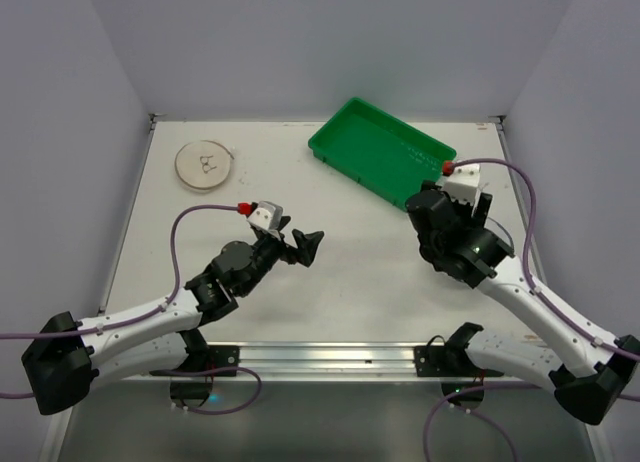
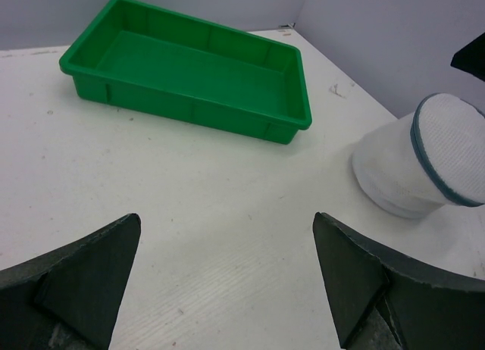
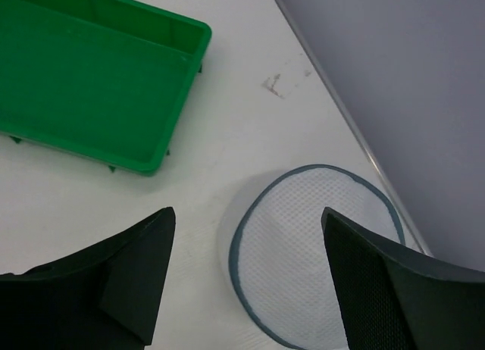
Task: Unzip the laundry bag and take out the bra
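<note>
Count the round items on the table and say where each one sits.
2. The flat beige disc lies at the far left of the table. The laundry bag sits near the right edge, beside the green tray. Others may be hidden from view.

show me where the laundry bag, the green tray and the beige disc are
laundry bag (image 3: 314, 251), right wrist view, on its mesh top face
green tray (image 1: 385, 152), top external view, on its bare floor
beige disc (image 1: 205, 168), top external view, near its centre

White table (image 1: 340, 302) with green tray (image 1: 378, 154), beige disc (image 1: 205, 166), mesh laundry bag (image 3: 311, 251).
</note>
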`<state>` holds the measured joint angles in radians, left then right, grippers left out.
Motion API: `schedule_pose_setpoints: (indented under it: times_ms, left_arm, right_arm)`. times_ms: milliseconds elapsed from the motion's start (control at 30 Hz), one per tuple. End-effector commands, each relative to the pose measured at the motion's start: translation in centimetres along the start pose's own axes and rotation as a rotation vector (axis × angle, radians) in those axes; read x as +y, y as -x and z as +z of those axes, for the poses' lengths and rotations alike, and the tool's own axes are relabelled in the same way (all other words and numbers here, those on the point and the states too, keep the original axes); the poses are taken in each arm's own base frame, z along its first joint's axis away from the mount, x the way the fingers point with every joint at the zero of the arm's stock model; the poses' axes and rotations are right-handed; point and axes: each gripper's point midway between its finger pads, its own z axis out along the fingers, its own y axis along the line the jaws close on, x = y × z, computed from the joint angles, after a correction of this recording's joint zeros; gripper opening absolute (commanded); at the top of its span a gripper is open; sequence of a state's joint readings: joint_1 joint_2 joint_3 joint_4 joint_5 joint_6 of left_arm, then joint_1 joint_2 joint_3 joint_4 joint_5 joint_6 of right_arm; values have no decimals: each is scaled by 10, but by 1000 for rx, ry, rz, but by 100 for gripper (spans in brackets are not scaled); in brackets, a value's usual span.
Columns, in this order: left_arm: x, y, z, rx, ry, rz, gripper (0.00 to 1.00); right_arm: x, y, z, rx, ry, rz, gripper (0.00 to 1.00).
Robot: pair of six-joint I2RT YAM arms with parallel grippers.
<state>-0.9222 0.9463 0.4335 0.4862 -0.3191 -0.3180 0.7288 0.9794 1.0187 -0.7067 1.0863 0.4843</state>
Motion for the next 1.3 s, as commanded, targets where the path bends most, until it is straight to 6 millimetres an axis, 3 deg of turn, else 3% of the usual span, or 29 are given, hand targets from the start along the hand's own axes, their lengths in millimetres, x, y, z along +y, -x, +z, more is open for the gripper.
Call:
schedule_pose_setpoints:
  times_ms: [0,133,233,467,767,1000,1167,1267]
  left_arm:
    - [0,17,2,-62,7,3,100]
    - [1,19,1,-65,13,6,100]
    - [1,21,1,-70,13,6,100]
    - [-1,20,2,-66,5,4,100]
    - [2,21,2,-69,17,6,100]
    - [5,19,1,-68,35,8,100]
    - [4,21,-2,-89,20,2,100]
    - [10,23,-4,-106,49,-14,100]
  right_arm:
    - [-23,-24,11,44,-144,-91,78]
    - [-16,-44,25,86,-198,-156,69]
    - [-11,-61,34,121,-235,-207,68]
    - [-9,-90,43,155,-300,-262,59]
    - [-10,-104,50,170,-381,-341,39]
    - [9,-112,51,223,-241,-299,7]
    - [23,-102,43,227,-116,-234,0]
    - [51,-99,25,218,31,-202,0]
